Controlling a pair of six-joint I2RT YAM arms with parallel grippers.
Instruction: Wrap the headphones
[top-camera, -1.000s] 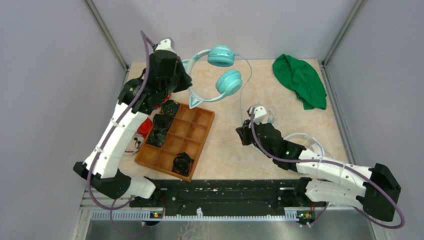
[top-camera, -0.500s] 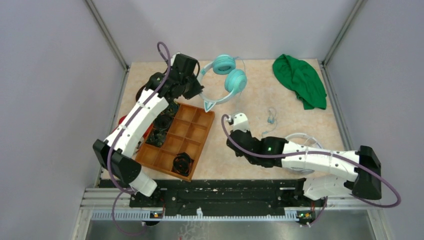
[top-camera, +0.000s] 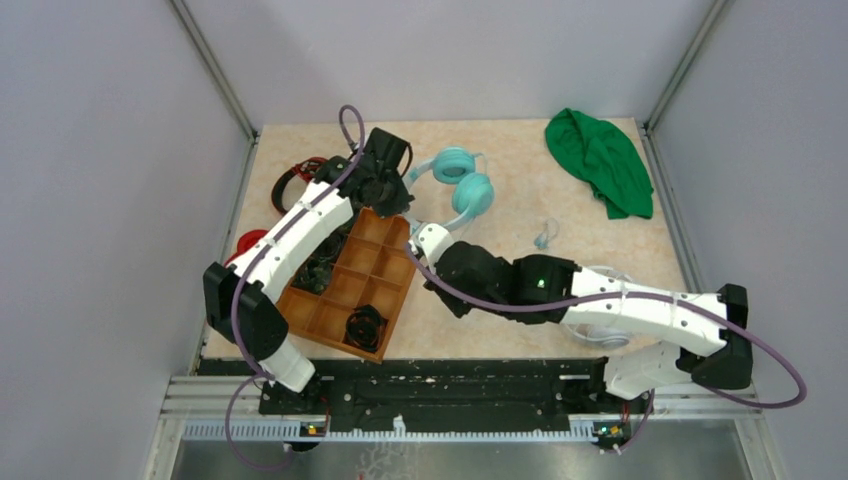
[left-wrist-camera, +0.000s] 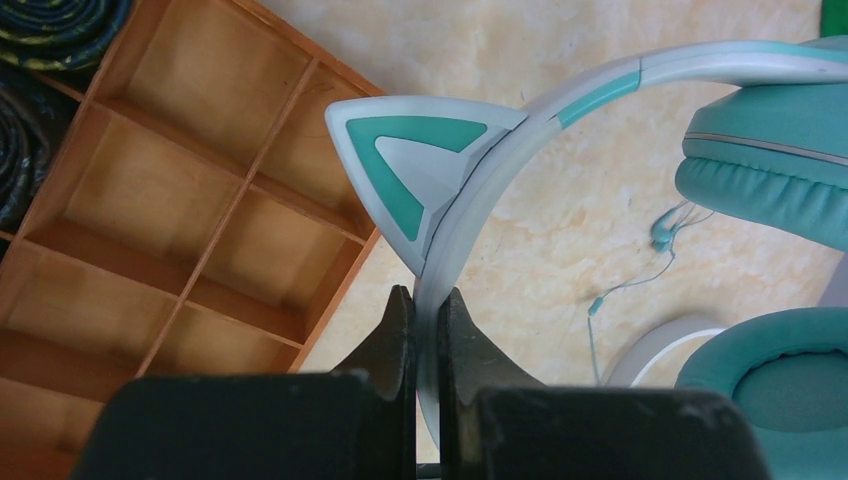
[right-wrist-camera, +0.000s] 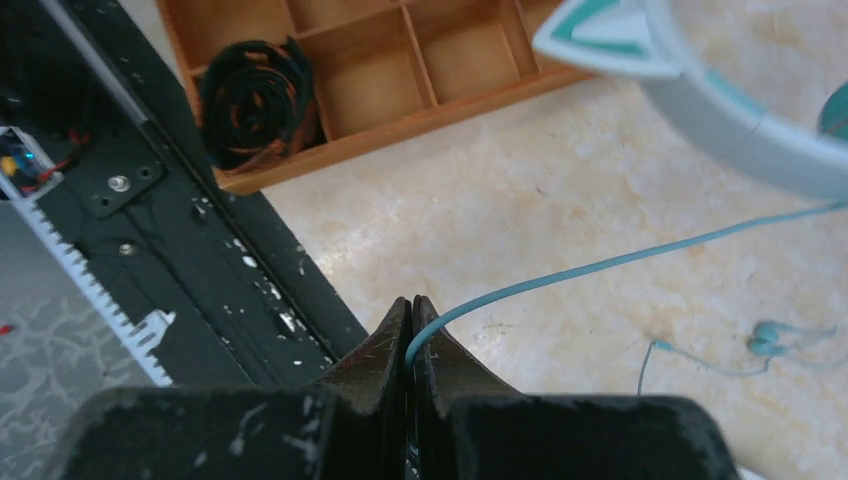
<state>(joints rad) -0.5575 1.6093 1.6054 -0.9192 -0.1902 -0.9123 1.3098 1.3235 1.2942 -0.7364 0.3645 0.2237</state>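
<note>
The teal headphones (top-camera: 465, 182) hang near the back middle of the table, both ear cups toward the right. My left gripper (top-camera: 402, 196) is shut on their pale headband (left-wrist-camera: 470, 215), just below a pointed cat ear (left-wrist-camera: 415, 165). In the left wrist view the ear cups (left-wrist-camera: 770, 150) fill the right side. The thin teal cable (right-wrist-camera: 600, 265) runs from the headphones into my right gripper (right-wrist-camera: 411, 315), which is shut on it. In the top view the right gripper (top-camera: 425, 240) sits just off the far right corner of the wooden tray, below the left one.
A wooden compartment tray (top-camera: 392, 268) holds coiled black cables (top-camera: 365, 325) on its left and near cells. Red headphones (top-camera: 295, 180) lie behind the left arm. White headphones (top-camera: 612, 280) lie partly under the right arm. Small teal earbuds (top-camera: 543, 235) and a green cloth (top-camera: 600, 160) lie at the right.
The left arm has carried the headphones nearer and rightward, to the tray's far corner. The right gripper has swept left with the cable to the tray's right corner.
</note>
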